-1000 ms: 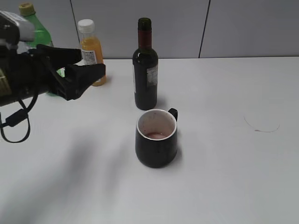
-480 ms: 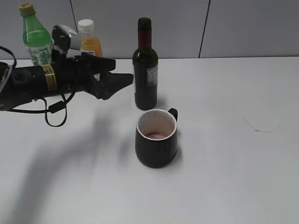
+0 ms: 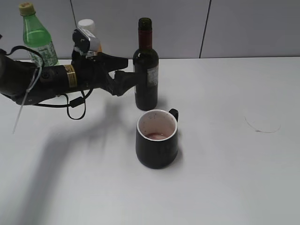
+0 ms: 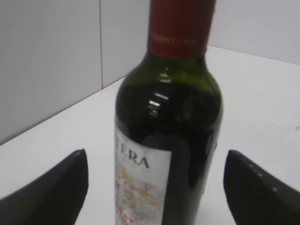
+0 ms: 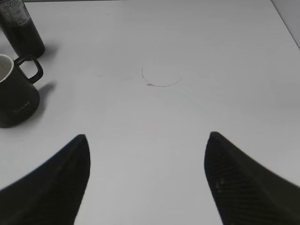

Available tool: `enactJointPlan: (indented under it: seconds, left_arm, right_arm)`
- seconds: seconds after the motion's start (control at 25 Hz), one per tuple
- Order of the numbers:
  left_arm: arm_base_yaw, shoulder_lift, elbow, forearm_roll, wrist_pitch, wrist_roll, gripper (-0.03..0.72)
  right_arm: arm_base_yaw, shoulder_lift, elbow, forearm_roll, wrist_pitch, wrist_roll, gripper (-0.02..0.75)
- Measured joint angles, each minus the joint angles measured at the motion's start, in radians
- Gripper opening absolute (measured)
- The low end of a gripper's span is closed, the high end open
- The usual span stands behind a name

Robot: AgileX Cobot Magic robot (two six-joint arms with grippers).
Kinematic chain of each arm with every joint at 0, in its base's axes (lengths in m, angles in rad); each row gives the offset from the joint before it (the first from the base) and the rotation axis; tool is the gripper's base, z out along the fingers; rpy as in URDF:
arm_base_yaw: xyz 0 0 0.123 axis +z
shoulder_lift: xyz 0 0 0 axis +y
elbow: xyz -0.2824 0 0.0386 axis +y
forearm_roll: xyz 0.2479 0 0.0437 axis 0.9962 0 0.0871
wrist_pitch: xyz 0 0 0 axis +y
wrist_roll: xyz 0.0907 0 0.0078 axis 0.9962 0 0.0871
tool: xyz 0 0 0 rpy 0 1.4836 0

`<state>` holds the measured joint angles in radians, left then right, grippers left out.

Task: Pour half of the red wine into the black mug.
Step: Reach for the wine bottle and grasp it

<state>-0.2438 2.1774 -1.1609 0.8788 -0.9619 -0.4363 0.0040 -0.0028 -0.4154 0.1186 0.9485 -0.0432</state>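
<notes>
Exterior view: the left gripper reaches in from the left at the belly of the red wine bottle, which stands upright and uncapped on the bench, just behind the black mug. The mug's handle points back and right, and a little reddish liquid lies at its bottom.

Left wrist view: the jaws are spread wide — one fingertip on either side of the bottle, neither touching. A sound grasp probably means pushing a touch further in, keeping the bottle centred, and closing on the labelled belly rather than the neck so it cannot twist when tipped.

Right wrist view: the right gripper hangs released over bare bench, well clear of mug and bottle.
</notes>
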Motion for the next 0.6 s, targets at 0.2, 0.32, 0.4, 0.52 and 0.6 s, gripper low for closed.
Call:
enactJointPlan:
  seconds: [0.2, 0.32, 0.4, 0.52, 0.6]
  left_arm:
    - [-0.036, 0.035, -0.023, -0.002, -0.026, 0.000, 0.692]
    - [-0.046, 0.058, -0.050, -0.005, -0.028, 0.000, 0.692]
    - [-0.052, 0.080, -0.072, -0.018, -0.021, 0.000, 0.692]
    - [-0.063, 0.108, -0.108, -0.033, -0.013, -0.001, 0.692]
    - [-0.071, 0.120, -0.136, -0.041, -0.010, -0.001, 0.692]
  right_arm:
    - [0.000, 0.000, 0.000, 0.000, 0.000, 0.000, 0.574]
    - [0.000, 0.000, 0.000, 0.000, 0.000, 0.000, 0.574]
    - [0.000, 0.000, 0.000, 0.000, 0.000, 0.000, 0.574]
    - [0.000, 0.000, 0.000, 0.000, 0.000, 0.000, 0.574]
    - [0.000, 0.000, 0.000, 0.000, 0.000, 0.000, 0.574]
